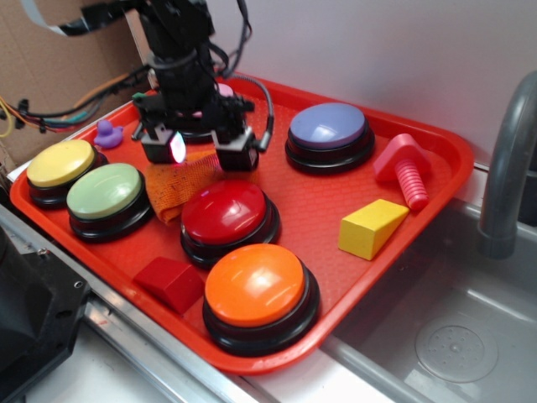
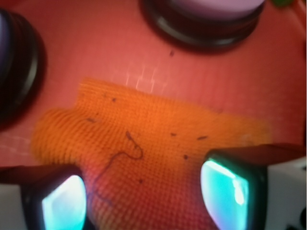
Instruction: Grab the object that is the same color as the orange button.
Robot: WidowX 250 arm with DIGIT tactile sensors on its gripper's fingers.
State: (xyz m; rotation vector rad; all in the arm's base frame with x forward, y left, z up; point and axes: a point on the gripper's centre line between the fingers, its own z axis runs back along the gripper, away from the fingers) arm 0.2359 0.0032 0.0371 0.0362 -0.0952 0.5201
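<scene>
Red plastic with a fine grid texture forms the tray [image 1: 436, 159], the largest thing here and the landmark for the rest. Six glossy dome buttons on black bases sit on it: the orange button [image 1: 256, 285] at its near edge, a red one [image 1: 225, 211] at its middle, a green one [image 1: 105, 191] and a yellow one [image 1: 60, 163] toward its left rim, and a lilac one [image 1: 328, 126] and a pink one toward its far side. The gripper [image 1: 201, 149] hangs over the tray's far left part, its jaws apart with the cloth below them. The orange cloth rag [image 2: 144, 143], a soft knit flecked with dark specks, lies flat on the tray between the green and red buttons, its long axis running between those two. Smaller still: one yellow wedge [image 1: 372, 227], one pink screw [image 1: 404, 168], one red block [image 1: 170, 281], one purple duck [image 1: 107, 133].
</scene>
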